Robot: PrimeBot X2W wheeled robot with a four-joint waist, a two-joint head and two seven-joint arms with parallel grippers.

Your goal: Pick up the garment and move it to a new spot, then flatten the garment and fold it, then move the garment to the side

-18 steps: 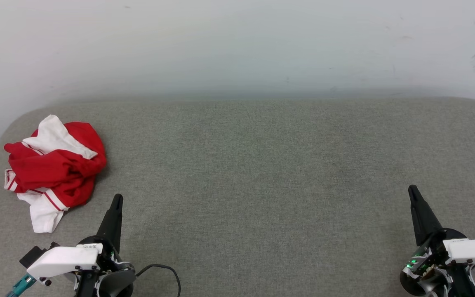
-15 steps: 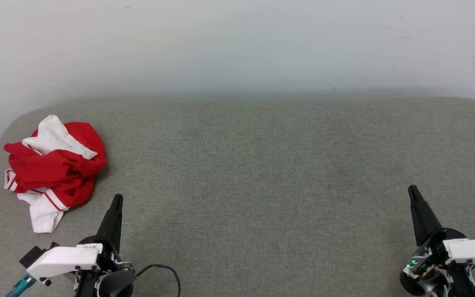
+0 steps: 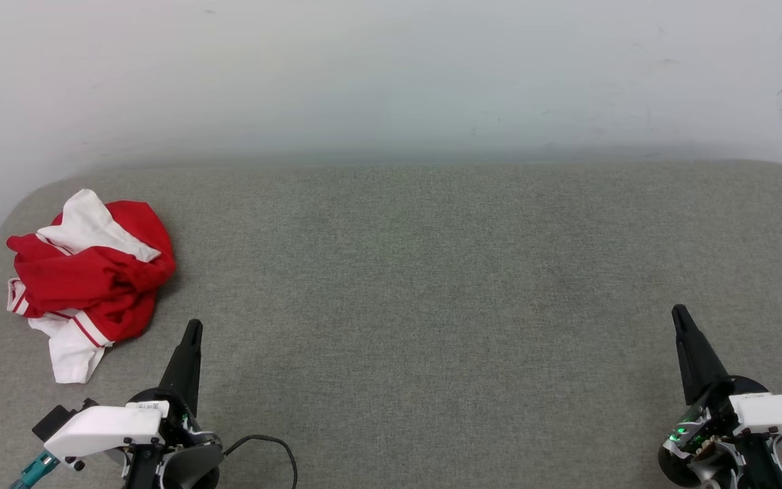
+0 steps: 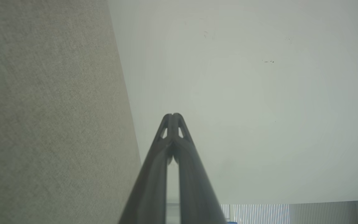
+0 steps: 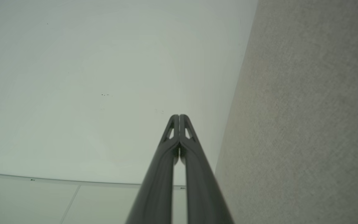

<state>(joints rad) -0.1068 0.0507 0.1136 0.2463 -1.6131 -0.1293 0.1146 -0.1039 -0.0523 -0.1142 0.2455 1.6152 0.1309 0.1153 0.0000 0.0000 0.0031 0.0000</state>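
Left edge of the grey fabric tabletop (image 3: pixel 432 272): garment (image 3: pixel 89 278), a crumpled red-and-white heap, lying untouched.
Left gripper (image 3: pixel 193 327): pinched closed, empty, front edge, near the garment, not touching.
Right gripper (image 3: pixel 677 312): pinched closed, empty, front-right corner.

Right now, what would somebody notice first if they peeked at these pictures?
The crumpled red and white garment, heaped at the left end of the grey table. Then two dark pointed tools, both shut: the left tool near the garment, the right tool far across.
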